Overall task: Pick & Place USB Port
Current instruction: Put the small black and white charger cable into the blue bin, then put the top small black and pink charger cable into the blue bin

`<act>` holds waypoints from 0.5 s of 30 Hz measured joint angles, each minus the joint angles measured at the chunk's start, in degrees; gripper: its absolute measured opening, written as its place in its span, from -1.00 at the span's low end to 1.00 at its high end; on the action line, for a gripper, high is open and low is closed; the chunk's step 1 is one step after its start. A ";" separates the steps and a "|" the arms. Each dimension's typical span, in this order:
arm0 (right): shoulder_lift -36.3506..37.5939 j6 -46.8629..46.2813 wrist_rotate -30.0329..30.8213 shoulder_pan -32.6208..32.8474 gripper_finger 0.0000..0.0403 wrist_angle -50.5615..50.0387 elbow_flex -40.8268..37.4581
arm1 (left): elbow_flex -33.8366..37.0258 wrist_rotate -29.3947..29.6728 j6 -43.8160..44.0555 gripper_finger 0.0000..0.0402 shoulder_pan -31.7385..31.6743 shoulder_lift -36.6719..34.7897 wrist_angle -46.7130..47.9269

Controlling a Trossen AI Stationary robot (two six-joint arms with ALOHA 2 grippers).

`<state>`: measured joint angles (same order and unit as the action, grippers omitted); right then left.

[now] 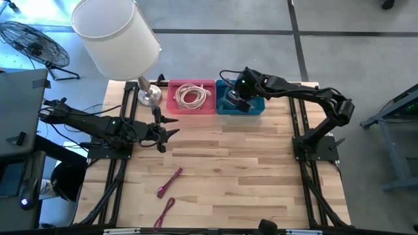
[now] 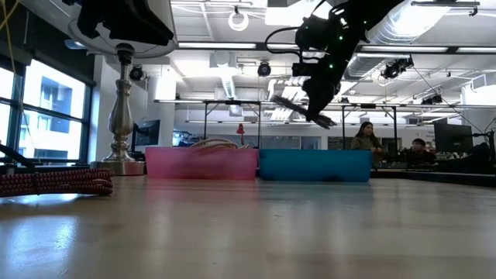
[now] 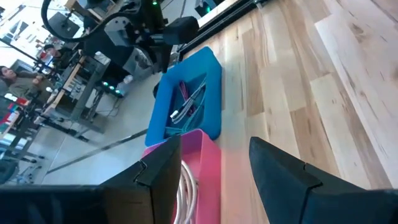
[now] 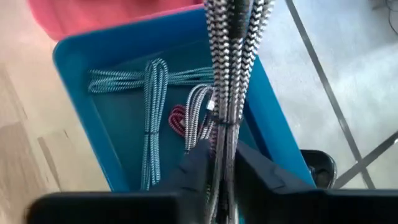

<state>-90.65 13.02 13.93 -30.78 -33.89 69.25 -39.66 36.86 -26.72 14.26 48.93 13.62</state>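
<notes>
High view: we see the right gripper (image 1: 236, 98) poised above the blue bin (image 1: 256, 108) at the table's far edge, its fingers clenched on a black-and-white braided cable (image 4: 231, 68), which hangs doubled from the jaws over the bin's interior. Inside the bin lie further coiled cables (image 4: 149, 99), teal-striped, grey and one red. Beside it, touching, stands the pink bin (image 1: 174, 106) holding a coil of white cable (image 1: 192, 96). We note the left gripper (image 1: 168, 127) waiting near the table's left side, fingers released and spread, holding nothing. Two magenta cables (image 1: 169, 182) rest on the wood nearer the front, and a lamp (image 1: 117, 34) stands beside the pink bin
</notes>
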 joint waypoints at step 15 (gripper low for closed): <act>0.00 -1.70 -5.82 4.40 0.04 -2.36 0.02 | -0.91 -9.08 2.50 -0.08 1.24 -0.62 5.30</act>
<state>-90.65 11.32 8.11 -26.38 -36.25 69.28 -40.57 27.78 -24.22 15.51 48.31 18.92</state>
